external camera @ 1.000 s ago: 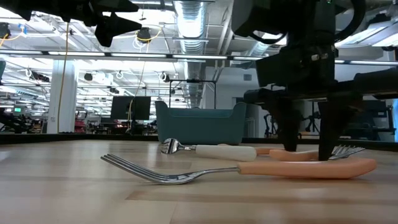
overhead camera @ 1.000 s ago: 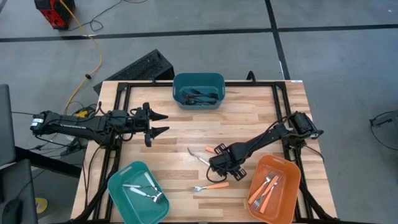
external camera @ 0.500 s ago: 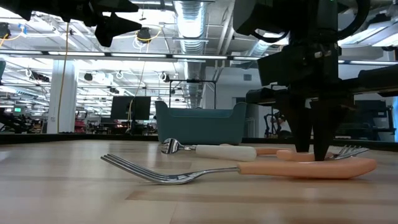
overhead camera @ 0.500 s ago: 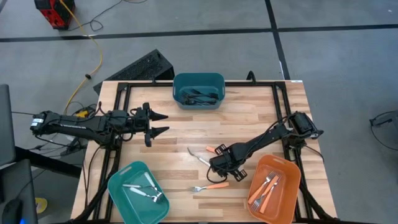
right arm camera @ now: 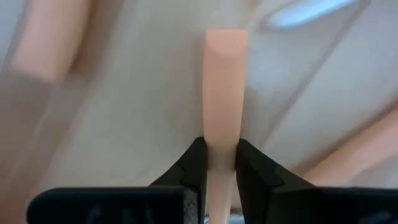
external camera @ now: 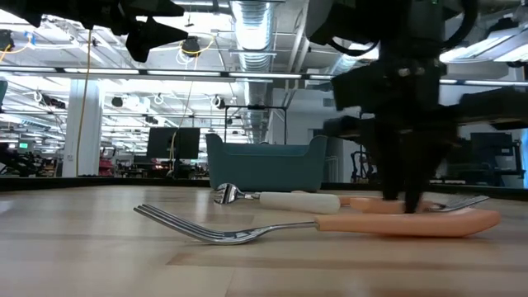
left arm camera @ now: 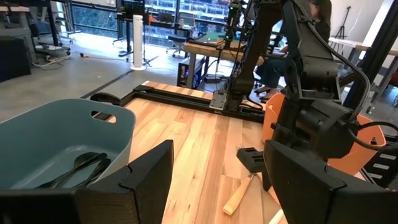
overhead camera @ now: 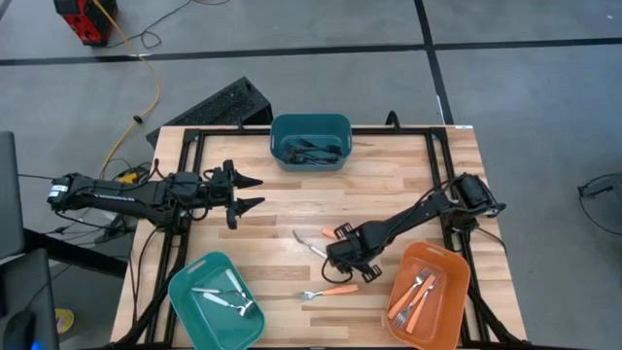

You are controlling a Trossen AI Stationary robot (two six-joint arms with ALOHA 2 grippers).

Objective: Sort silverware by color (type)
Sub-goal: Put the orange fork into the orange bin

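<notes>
My right gripper [overhead camera: 342, 255] stands low over the table's middle, shut on an orange-handled fork [external camera: 373, 204]; the gripper hides most of this fork in the high view. A white-handled fork [overhead camera: 307, 242] lies on its side just to the left of it. A second orange-handled fork [overhead camera: 330, 291] lies flat nearer the near edge. My left gripper [overhead camera: 259, 192] hangs open above the table's left part, away from all the silverware. My right gripper pinches the orange handle [right arm camera: 222, 134] between its two fingers [right arm camera: 194, 163], which lie across it and come from above, pointing down. The handle's free end [right arm camera: 226, 40] sticks out past the fingers. The fork still lies on the table [external camera: 450, 202].
A dark teal bin [overhead camera: 310, 141] with black utensils stands at the far edge. A teal bin [overhead camera: 185, 292] with silver utensils is at the near left. An orange bin [overhead camera: 449, 262] with orange-handled forks is at the near right. Black frame rails [overhead camera: 292, 130] border the tabletop.
My right gripper's fingers, which stood apart on either side of the orange handle, have closed step by step and now pinch it. The forks lie where they lay.
</notes>
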